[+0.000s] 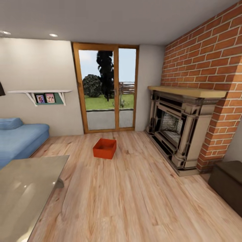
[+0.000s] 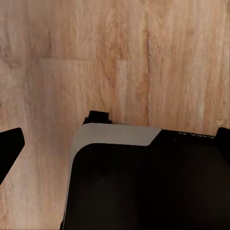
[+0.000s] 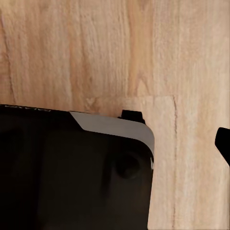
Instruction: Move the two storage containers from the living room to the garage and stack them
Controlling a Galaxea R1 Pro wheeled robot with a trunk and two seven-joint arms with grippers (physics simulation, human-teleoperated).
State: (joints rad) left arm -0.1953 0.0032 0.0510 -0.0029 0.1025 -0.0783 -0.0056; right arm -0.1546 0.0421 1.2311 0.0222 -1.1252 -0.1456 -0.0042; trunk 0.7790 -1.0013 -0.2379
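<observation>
One bin (image 1: pixel 105 148) sits on the wood floor (image 1: pixel 134 195) of the living room, open top up, well ahead of the robot, in front of the glass doors (image 1: pixel 106 89) and between the sofa (image 1: pixel 18 139) and the fireplace (image 1: pixel 178 129); it is far out of reach of either gripper. Second bin not spotted here. Judging by looks: rigid thin plastic, empty, so probably light; smooth walls should give little grip, and sloped sides could let pads slide upward, so best bet is pinching a rim on a long wall, or one gripper on each short end for a two-arm lift. Should not be fragile, though a hard squeeze on one wall may flex it. Wrist views look straight down at wood planks over the dark robot base (image 2: pixel 143 182); the left view has a dark tip (image 2: pixel 9 148) at one edge and another sliver at the opposite edge, likely fingers, with bare floor between, touching nothing. The right wrist view has one dark sliver (image 3: pixel 224 143) at the edge over the base (image 3: pixel 72 172) and floor. Neither gripper holds anything as far as visible, but how far apart the fingers stand I cannot tell for either. Glass table (image 1: pixel 23 191) stands near the robot's left side
</observation>
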